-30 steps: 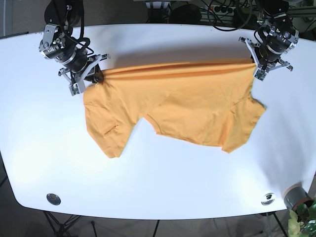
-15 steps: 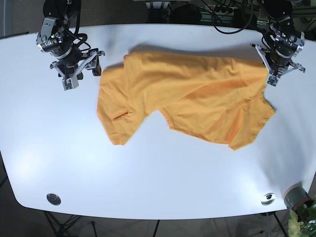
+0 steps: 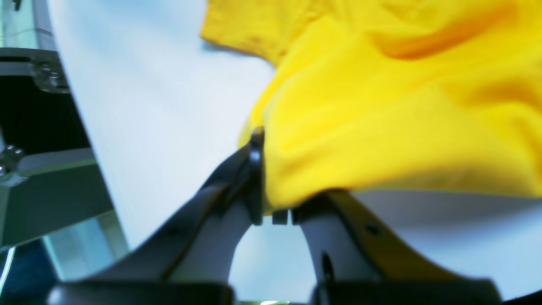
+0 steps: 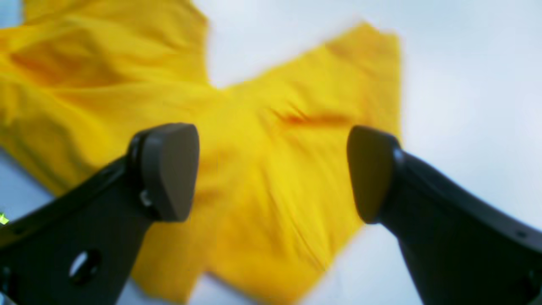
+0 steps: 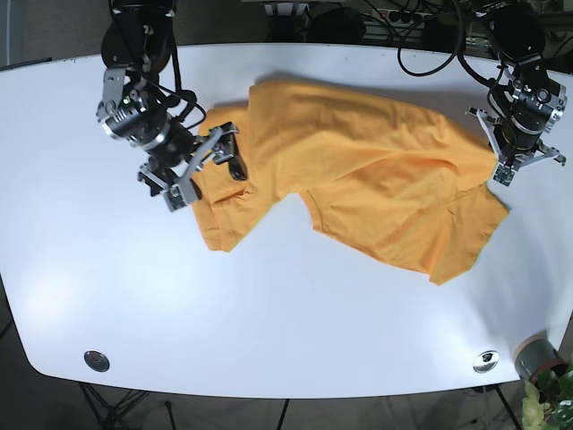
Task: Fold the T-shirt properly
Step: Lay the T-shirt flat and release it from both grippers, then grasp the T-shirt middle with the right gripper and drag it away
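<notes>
The orange T-shirt (image 5: 358,179) lies crumpled across the middle of the white table (image 5: 269,305), and it looks yellow in both wrist views. In the base view my left gripper (image 5: 495,168) sits at the shirt's right edge. The left wrist view shows this left gripper (image 3: 275,199) shut on a bunched fold of the T-shirt (image 3: 381,118). My right gripper (image 5: 208,175) hovers over the shirt's left sleeve. The right wrist view has the right gripper (image 4: 271,169) open, with the T-shirt (image 4: 254,140) spread below its fingers and nothing between them.
Two round metal fittings (image 5: 97,361) (image 5: 486,361) are set into the table near its front edge. A plant pot (image 5: 539,356) stands off the front right corner. Cables and dark equipment (image 5: 412,18) run behind the back edge.
The right gripper let go of the shirt's corner, opened, and moved in over the left sleeve. The left gripper pulled the shirt to the right and toward the front.
</notes>
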`<action>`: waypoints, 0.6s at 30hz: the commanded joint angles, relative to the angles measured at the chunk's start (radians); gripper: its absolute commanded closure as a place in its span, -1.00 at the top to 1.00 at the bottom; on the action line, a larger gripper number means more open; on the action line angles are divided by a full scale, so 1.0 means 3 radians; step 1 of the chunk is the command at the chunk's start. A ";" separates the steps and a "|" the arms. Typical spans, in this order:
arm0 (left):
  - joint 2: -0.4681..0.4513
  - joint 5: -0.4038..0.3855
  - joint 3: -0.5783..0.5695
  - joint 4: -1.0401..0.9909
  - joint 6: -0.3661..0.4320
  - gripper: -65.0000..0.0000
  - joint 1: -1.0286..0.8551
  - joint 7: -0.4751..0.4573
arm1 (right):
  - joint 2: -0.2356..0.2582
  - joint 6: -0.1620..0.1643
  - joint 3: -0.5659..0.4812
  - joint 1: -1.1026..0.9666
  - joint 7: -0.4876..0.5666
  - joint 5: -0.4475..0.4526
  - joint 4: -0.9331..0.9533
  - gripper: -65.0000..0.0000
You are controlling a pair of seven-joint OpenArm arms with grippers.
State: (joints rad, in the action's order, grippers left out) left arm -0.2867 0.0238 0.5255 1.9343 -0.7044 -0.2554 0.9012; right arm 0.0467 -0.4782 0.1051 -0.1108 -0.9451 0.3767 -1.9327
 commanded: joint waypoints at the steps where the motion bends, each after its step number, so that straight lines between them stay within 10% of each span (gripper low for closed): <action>1: -0.0039 0.0010 0.0108 0.0050 0.0021 -1.00 -0.0031 -0.0030 | 0.0026 0.0006 -0.0169 0.0224 0.0064 0.0036 0.0210 0.61; 18: 0.0043 0.0005 0.0251 0.0056 0.0021 -1.00 -0.0067 -0.0030 | -0.0204 0.0001 -0.1110 0.1635 0.0514 0.0036 0.2481 0.61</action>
State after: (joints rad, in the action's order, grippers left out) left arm -0.2718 0.0288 0.5938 1.9343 -0.7044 -0.2825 0.9016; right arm -0.0025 -0.4717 -0.2062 0.3428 -0.8223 0.3725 -1.2140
